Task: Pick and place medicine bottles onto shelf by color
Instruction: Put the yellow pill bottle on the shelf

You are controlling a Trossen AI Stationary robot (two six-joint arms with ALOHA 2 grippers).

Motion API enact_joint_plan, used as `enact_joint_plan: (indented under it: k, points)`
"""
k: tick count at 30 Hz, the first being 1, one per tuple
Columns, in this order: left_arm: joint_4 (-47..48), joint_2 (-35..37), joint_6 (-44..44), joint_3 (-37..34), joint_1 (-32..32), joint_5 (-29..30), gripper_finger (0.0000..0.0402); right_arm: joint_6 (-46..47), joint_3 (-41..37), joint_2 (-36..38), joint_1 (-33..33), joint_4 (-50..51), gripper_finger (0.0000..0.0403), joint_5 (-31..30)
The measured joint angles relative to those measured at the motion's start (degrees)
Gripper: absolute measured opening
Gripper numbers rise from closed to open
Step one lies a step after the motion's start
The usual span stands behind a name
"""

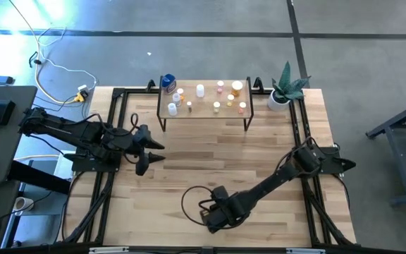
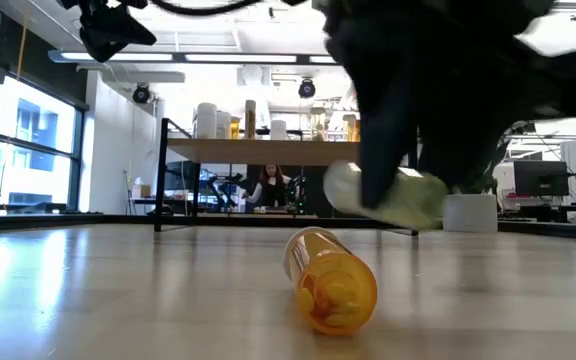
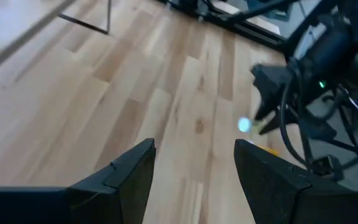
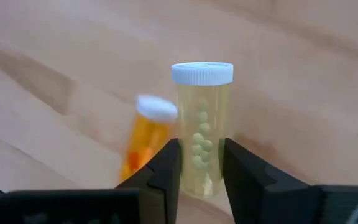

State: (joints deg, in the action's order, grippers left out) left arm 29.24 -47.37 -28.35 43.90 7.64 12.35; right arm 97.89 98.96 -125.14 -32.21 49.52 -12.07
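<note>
My table spreads wide beneath me, with the shelf at its far edge carrying a scatter of medicine bottles beside a potted plant. My right claw works low near the front edge, clenched around a pale yellow bottle with a white cap, lifted clear of the wood. Just beside it an orange bottle lies on its side on the table. In the low view my own finger hides part of the held bottle. My left claw hangs released, fingers apart, well off to the left. A person sits in the room beyond.
</note>
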Motion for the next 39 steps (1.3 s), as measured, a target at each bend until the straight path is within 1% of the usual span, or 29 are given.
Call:
enact_joint_plan:
  k: [6,9,13,21,27,34,39]
  points:
    - [0.1,0.0,-0.2,0.0,0.0,-3.1,0.0211,-6.1,0.0,3.8,2.3,-0.8,0.0090,-5.3]
    - [0.0,0.0,-0.7,0.0,0.0,-5.5,0.0211,-11.0,0.0,5.6,3.7,-2.4,0.0090,-7.3]
    - [-0.3,0.0,-1.0,0.0,0.0,-7.6,0.0211,-19.0,0.0,7.5,6.1,-6.0,0.0090,-8.2]
    - [-0.7,0.0,-1.0,0.0,0.0,-7.4,0.0211,-34.9,0.0,9.9,10.9,-18.5,0.0090,-11.4]
    - [-2.8,0.0,0.8,0.0,0.0,-7.3,0.0211,-46.9,0.0,11.3,14.3,-28.9,0.0090,-12.0]
    - [-3.8,0.0,4.0,0.0,-0.4,-7.0,0.0211,-58.0,0.1,13.6,17.8,-35.6,0.0090,-12.1]
    - [-7.9,0.0,7.1,0.0,-2.5,-7.0,0.0211,-63.8,0.1,15.7,19.6,-35.4,0.0090,-11.7]
